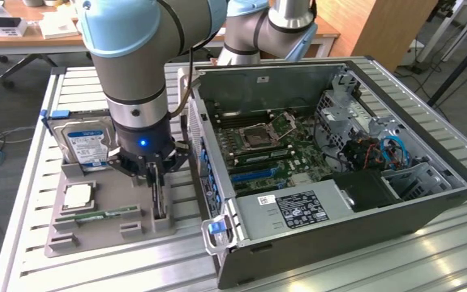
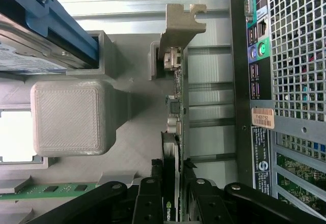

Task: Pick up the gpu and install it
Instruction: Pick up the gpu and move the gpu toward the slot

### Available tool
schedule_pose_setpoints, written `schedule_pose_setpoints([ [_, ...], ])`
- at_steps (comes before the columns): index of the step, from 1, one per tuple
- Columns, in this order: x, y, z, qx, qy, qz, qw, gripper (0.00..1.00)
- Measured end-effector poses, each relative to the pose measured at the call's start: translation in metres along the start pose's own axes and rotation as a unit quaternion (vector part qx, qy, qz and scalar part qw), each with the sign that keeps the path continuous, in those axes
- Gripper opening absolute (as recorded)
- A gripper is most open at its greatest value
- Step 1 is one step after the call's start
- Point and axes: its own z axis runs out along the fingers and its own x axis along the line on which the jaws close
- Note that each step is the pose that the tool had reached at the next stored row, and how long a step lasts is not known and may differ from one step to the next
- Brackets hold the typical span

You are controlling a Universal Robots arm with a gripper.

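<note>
**Task item.** The gpu (image 1: 160, 204) stood on edge in its slot on the grey tray (image 1: 95, 237), on the side nearest the case (image 1: 428, 207). It had not yet been lifted.

**Gripper.** The gripper (image 1: 155, 181) hung directly over the card, with one jaw on each side of it. In the wrist view the card's upper edge ran between the black jaws. Its silver bracket (image 2: 179, 28) sat at the far end, close to the case's port panel. The jaws had closed and pressed the card.

**Other tray contents.** A hard drive (image 1: 86, 143) stood upright. A CPU (image 1: 79, 196) lay flat, and a memory stick (image 1: 104, 214) lay just beside it.

**Case.** It lay open on the slatted table (image 1: 379, 261), to the exterior view's right of the tray. The motherboard (image 1: 274, 152) was exposed.
</note>
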Motion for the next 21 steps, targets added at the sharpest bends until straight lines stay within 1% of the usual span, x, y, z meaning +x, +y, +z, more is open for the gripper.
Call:
schedule_pose_setpoints([
  [16,0.000,0.0001,-0.0006,0.0000,0.0001,0.000,1.0000,0.26],
  [17,-0.001,0.0002,-0.0020,0.0000,0.0000,0.000,1.0000,0.26],
  [21,-0.001,0.0006,-0.0130,0.0000,0.0001,0.000,1.0000,0.26],
])
